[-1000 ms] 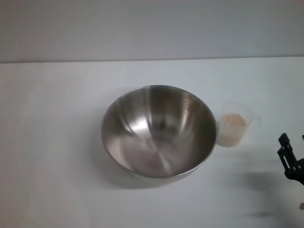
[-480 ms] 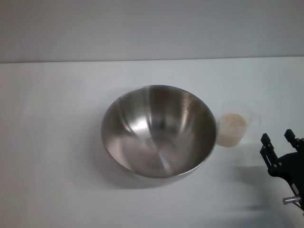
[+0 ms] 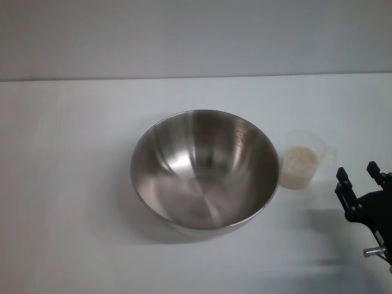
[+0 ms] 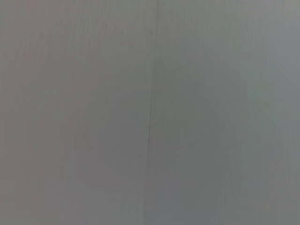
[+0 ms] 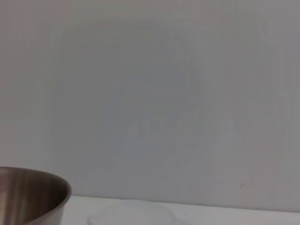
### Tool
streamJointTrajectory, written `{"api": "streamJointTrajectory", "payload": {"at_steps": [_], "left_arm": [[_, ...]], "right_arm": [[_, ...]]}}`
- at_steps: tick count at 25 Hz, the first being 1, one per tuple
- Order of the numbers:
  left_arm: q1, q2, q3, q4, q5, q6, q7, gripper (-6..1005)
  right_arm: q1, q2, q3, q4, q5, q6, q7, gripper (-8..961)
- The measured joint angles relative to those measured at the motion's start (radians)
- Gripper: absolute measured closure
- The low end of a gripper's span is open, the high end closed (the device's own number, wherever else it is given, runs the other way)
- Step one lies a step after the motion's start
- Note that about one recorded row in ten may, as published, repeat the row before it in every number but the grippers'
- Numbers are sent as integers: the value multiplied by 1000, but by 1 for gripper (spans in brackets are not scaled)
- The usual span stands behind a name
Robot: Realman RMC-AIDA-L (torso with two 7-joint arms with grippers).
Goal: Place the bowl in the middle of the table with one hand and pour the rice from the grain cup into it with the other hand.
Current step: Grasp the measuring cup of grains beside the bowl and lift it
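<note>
Right gripper [image 3: 360, 173] sits low at the right edge of the head view, above the table [image 3: 67, 208]. Its two black fingers [image 3: 341, 182] stand apart with a gap between them, and nothing is held in that gap. Just ahead of the gripper and a little to its left stands the cup [image 3: 302, 159]. The cup is clear plastic, stands upright, and has pale rice [image 3: 301, 158] inside it. The gripper is near the cup but does not touch it. Left of the cup, just beside it, sits the big shiny metal bowl [image 3: 205, 168], about in the middle of the table. The bowl has no rice in it. In the right wrist view, the bowl's side [image 5: 33, 194] peeks in at a corner and the cup's top shows faintly at the bottom edge. The left gripper is not in any picture, and its wrist view shows only a plain gray surface.
</note>
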Motion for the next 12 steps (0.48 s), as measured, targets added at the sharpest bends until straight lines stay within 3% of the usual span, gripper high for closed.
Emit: {"api": "streamJointTrajectory", "payload": {"at_steps": [12], "left_arm": [[0, -3, -3, 5, 0, 3, 1, 546]], "right_arm": [[26, -4, 11, -11, 1, 27, -6, 379]]}}
